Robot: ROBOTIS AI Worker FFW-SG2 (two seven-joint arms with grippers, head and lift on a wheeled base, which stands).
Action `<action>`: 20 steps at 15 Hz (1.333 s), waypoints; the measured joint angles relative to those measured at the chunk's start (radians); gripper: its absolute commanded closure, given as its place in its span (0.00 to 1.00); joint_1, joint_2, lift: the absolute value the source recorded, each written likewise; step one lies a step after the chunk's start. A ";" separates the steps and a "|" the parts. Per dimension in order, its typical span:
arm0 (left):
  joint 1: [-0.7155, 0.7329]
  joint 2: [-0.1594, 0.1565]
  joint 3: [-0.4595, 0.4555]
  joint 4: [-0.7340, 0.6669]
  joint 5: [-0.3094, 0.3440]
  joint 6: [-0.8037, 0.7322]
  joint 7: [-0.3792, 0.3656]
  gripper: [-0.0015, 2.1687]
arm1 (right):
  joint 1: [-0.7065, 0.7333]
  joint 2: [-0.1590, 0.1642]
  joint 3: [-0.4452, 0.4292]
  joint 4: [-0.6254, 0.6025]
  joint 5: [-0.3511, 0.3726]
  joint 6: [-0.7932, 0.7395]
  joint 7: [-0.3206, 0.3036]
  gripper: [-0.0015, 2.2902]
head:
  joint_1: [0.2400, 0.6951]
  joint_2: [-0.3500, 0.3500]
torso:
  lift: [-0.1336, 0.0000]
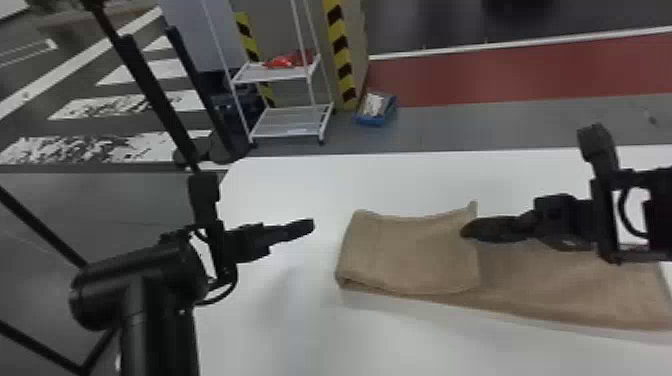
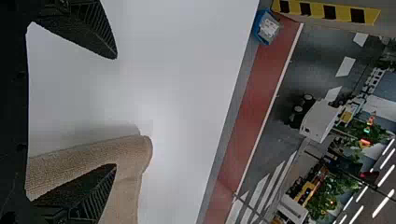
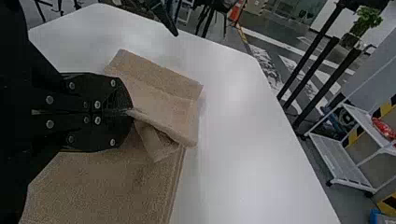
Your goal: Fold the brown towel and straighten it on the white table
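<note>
apparently, towel [image 1: 410, 255] edge in right pincer [image 1: 465, 233]

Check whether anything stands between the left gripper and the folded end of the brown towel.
Nothing visible does: in the head view, the left gripper is left of the brown towel, with white table between. The right gripper pinches the flap's right-hand edge, outside that gap.

The towel [image 1: 410, 250] is plain brown, the worktop [image 1: 300, 190] white, the left tool [image 1: 311, 226] and right tool [image 1: 466, 233] black. Yellow and black stripes slant across 2 uprights [image 1: 341, 55]; the grey floor [image 1: 475, 127] has a red band [image 1: 500, 80].
</note>
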 measured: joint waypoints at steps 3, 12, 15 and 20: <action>0.000 0.002 -0.001 0.007 0.003 -0.005 0.003 0.02 | 0.001 0.000 -0.017 0.031 0.023 -0.032 0.001 0.52 | 1.00 0.91 | 0.07; -0.006 0.007 0.007 0.020 0.004 -0.007 0.000 0.02 | 0.043 0.000 -0.093 0.009 -0.022 -0.013 0.012 0.51 | 1.00 0.90 | 0.07; -0.004 0.007 0.007 0.018 0.004 -0.007 -0.001 0.03 | 0.051 0.000 -0.118 -0.017 -0.036 0.027 0.013 0.51 | 1.00 0.90 | 0.07; -0.002 0.003 0.002 0.017 0.004 -0.007 -0.002 0.03 | 0.080 0.000 -0.173 -0.059 -0.065 0.043 0.012 0.52 | 1.00 0.88 | 0.07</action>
